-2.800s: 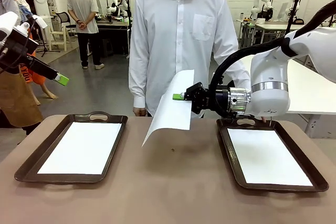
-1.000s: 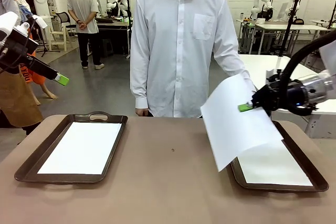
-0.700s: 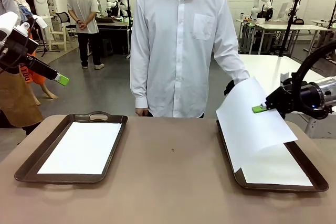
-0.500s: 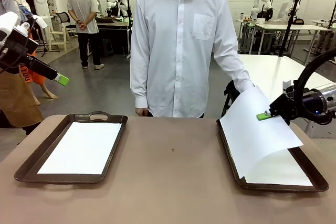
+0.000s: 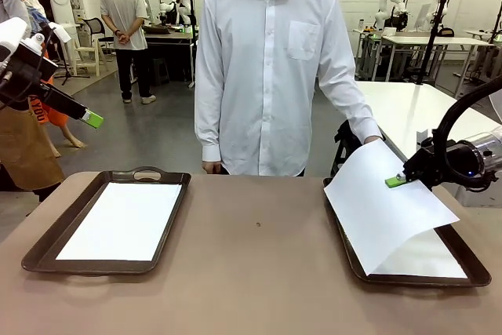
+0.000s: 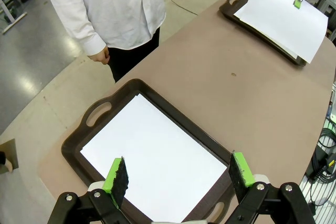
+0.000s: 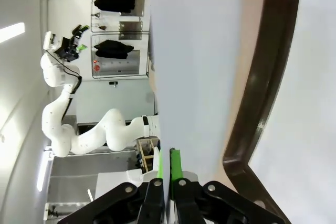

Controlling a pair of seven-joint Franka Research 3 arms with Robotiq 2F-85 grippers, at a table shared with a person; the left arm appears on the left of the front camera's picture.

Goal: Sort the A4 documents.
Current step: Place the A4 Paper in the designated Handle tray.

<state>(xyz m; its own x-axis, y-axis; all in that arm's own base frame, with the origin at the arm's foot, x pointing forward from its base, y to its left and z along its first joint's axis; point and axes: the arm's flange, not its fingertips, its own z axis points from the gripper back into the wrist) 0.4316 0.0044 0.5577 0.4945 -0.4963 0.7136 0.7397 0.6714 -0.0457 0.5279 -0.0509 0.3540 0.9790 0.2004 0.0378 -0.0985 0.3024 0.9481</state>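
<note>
My right tool (image 5: 397, 180) is pinching one A4 sheet (image 5: 384, 205) by its edge, slanting over the right tray (image 5: 349, 253) nr the bench's right edge; its low corner hangs nr the tray's near-left corner. Another sheet (image 5: 427, 256) lies in that tray, mostly covered. Left tool (image 6: 178, 174) spread wide, above the left tray (image 6: 79, 135), w/ a sheet (image 6: 157, 156) flat inside. Person's hand (image 5: 372, 140) nr the lifted sheet's top corner, contact unclear.

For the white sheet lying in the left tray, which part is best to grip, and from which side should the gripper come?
The sheet lies flat inside the left tray, its edges close to the raised rim, so a side pinch looks blocked. Probably best to come from above at a corner or short edge near a handle, lifting that edge first. The open left gripper hangs above it.
</note>
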